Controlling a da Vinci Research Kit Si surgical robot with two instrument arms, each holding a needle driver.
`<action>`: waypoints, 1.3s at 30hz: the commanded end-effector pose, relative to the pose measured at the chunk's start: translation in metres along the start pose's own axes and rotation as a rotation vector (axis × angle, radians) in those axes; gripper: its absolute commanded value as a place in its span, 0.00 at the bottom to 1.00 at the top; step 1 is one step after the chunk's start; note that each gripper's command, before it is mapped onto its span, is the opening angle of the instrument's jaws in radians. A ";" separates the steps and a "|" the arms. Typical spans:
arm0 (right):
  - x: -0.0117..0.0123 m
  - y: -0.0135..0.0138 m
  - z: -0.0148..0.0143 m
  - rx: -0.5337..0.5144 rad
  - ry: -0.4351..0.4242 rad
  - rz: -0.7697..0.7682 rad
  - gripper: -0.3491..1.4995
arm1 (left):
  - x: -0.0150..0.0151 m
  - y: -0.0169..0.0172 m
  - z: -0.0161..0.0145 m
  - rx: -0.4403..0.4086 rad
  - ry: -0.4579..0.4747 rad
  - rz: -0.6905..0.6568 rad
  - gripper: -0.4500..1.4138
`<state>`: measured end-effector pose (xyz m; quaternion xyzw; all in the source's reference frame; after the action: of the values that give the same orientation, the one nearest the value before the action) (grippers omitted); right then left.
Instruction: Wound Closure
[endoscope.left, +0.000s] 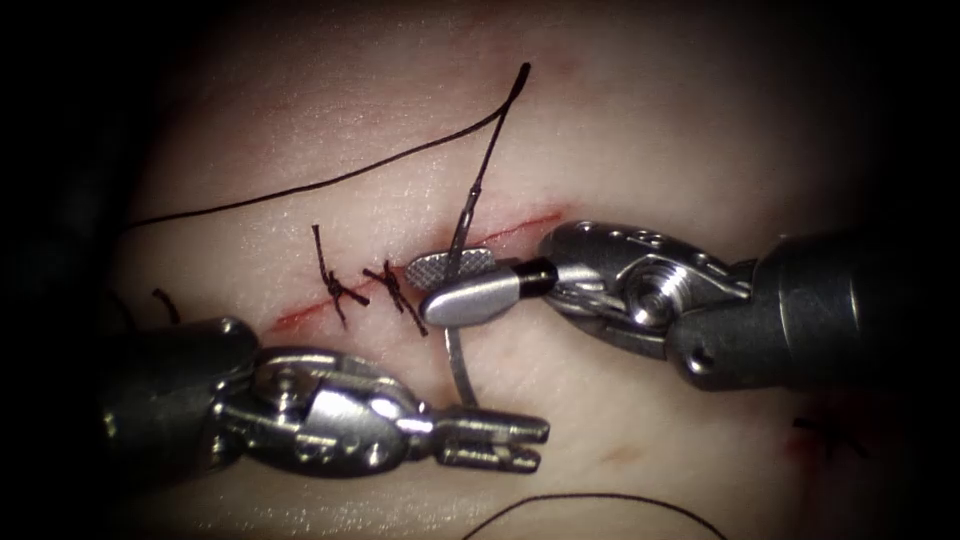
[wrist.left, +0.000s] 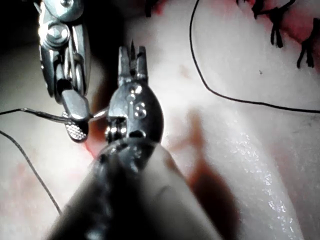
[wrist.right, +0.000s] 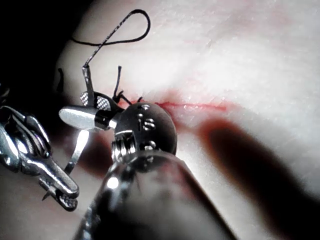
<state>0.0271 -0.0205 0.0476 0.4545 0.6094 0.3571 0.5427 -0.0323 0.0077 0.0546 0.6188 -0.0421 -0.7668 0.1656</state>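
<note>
Pale tissue (endoscope.left: 700, 130) under strong light, dark at the edges. A thin red cut (endoscope.left: 520, 225) runs slantwise across it, from lower left up to the right. Two dark knots (endoscope.left: 365, 290) sit on the cut's left stretch, tails sticking up. The right tool (endoscope.left: 465, 285) comes in from the right and lies over the cut just right of the knots; its jaws are clamped on the needle (endoscope.left: 460, 365) about mid-curve, one textured pad (endoscope.left: 450, 268) showing above the smooth outer jaw. The needle stands across the cut: its tail end rises above the jaws toward the far side, where the thread (endoscope.left: 300, 188) joins it, and the other limb curves down on the near side toward the left tool (endoscope.left: 515, 440). The needle tip is not in the tissue; the visible curve lies above the surface. The left tool lies near the tissue's near edge, below the knots, pointing right, its jaws a little apart, with the needle's lower end between them and its tip poking out past them. The thread rises from the needle's tail, turns back in a tight bend near the far edge, and trails left across the tissue. Another stretch of thread (endoscope.left: 600, 500) arcs along the near edge. Red fluid (endoscope.left: 300, 318) marks the cut near the knots.
</note>
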 end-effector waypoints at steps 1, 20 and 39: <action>-0.0006 0.0002 0.0005 0.004 0.000 -0.001 0.00 | -0.0004 -0.0001 0.0006 0.001 0.000 0.001 0.00; 0.0007 0.0033 -0.0019 -0.071 -0.006 -0.265 0.00 | 0.0013 0.0008 0.0002 0.124 -0.142 -0.178 0.92; 0.0034 0.0064 -0.0005 -0.121 -0.164 -1.050 0.00 | -0.0006 0.0023 -0.0031 0.372 -0.283 -0.427 0.10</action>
<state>0.0268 -0.0150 0.0522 0.0795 0.6873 0.0328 0.7213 -0.0280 0.0062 0.0547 0.5155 -0.0746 -0.8441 -0.1273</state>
